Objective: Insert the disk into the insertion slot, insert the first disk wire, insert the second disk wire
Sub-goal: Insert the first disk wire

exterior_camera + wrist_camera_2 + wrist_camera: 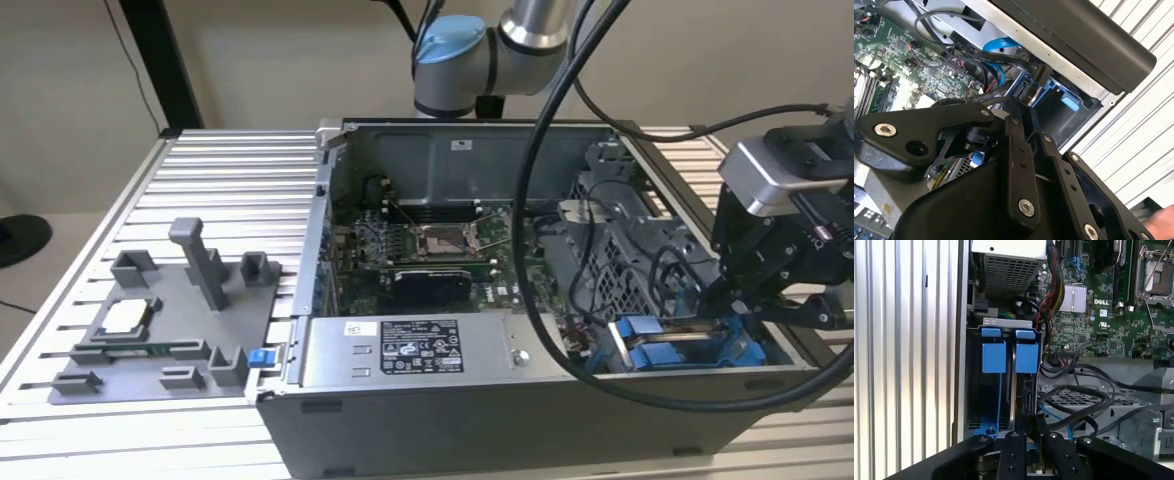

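The arm came down from behind the open computer case, with its gripper low over the case's corner at the exterior view's right. In the first wrist view the fingers were pinched on a black wire just beside the disk, which sat in the insertion slot. The case stood on a ribbed aluminium worktop near a grey fixture plate, with a beige wall behind.

The insertion slot is dark grey with blue tabs. The board is green, the claw black, the worktop silver-striped.
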